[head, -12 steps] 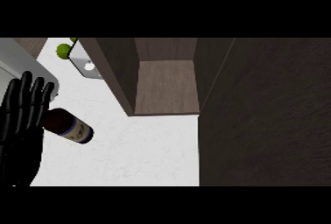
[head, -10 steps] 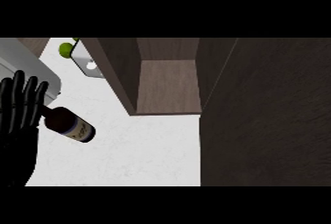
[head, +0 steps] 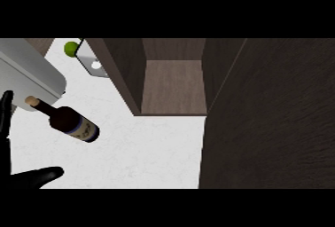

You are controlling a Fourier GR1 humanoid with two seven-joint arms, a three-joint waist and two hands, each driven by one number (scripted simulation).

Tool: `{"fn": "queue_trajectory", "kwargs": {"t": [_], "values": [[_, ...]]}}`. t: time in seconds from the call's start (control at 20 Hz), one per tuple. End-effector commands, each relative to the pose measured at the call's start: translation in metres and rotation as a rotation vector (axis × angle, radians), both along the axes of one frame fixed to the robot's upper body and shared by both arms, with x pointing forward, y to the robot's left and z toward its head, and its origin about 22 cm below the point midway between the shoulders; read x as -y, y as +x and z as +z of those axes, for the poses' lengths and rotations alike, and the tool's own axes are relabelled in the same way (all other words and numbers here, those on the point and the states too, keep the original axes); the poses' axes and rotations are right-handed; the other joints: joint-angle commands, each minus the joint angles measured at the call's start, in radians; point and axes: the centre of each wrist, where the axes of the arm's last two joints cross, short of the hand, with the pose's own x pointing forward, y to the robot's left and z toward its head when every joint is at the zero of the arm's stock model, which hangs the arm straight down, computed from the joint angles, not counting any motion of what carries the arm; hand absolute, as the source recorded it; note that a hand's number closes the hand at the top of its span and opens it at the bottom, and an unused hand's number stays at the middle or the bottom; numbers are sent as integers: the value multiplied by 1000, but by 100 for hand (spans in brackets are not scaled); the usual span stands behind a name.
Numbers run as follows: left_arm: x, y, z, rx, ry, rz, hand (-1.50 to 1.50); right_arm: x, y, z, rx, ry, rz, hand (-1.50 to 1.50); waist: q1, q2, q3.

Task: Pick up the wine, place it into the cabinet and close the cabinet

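The wine bottle (head: 71,123) is dark with a blue-and-white label and a cork top. It is on the white counter (head: 144,150) at the left, and its neck points to the upper left. My left hand (head: 33,178) shows at the left edge, open, with a straight finger beside the bottle's neck and the thumb below the bottle. It is not touching the bottle. The open cabinet (head: 173,86) lies to the upper right of the bottle, its wooden shelf bare. My right hand is out of view.
The cabinet's dark door (head: 271,119) stands open and fills the right side. A grey box-like appliance stands at the upper left, and behind it are a green fruit (head: 71,47) and a flat silver object.
My left hand has drawn back to the left and downward, away from the bottle's neck. The bottle has stayed about where it was.
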Motion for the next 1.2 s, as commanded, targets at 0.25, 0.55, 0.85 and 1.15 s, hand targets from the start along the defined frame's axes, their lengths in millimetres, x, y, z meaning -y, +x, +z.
{"fn": "queue_trajectory", "kwargs": {"t": [0.25, 0.55, 0.85, 1.15], "values": [[5, -22, 48, -26, -73, 29, -150, -3, -37, 53, -27, -21, 58, -150, 1, 2, 1], [13, -27, 76, -44, -83, 27, -150, -8, -40, 75, -23, -12, 62, -150, -1, 2, 1], [16, -12, 89, -81, -81, 51, -150, -12, -43, 84, -49, -9, 65, -150, -5, 2, 2], [15, -1, 76, -92, -72, 72, -150, -16, -35, 103, -37, 16, 49, -150, -4, 2, 1]]}}
